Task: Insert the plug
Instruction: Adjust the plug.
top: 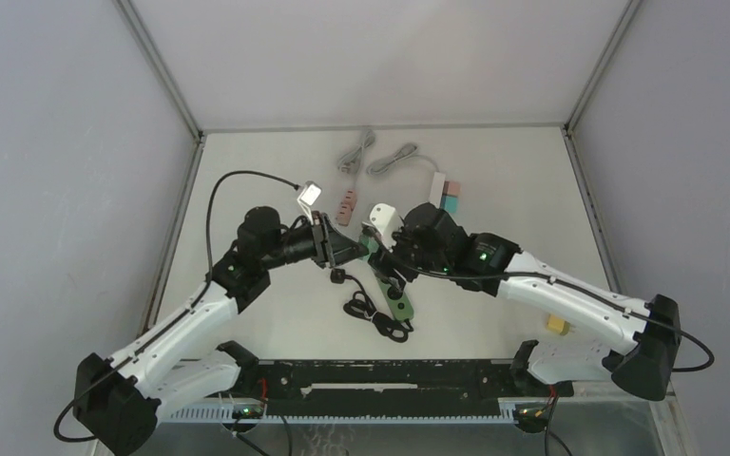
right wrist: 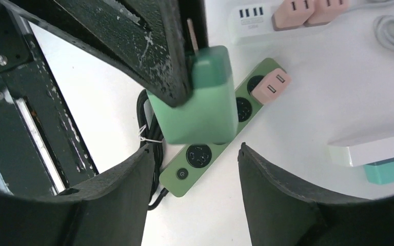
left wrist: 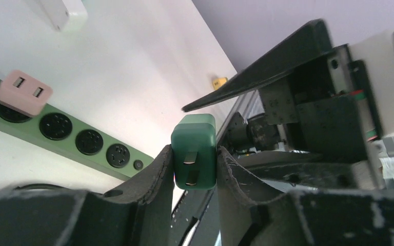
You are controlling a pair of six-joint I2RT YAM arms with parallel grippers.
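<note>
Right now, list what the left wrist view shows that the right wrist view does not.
Left wrist only: the green plug seen head-on at its prong face, and a small yellow object far off. Right wrist only: a white USB strip, a grey cable and the black cord. Both: the plug clamped by the left end effector, the right end effector open, its fingers clear of the plug, the green power strip, and the pink adapter seated at its end.
</note>
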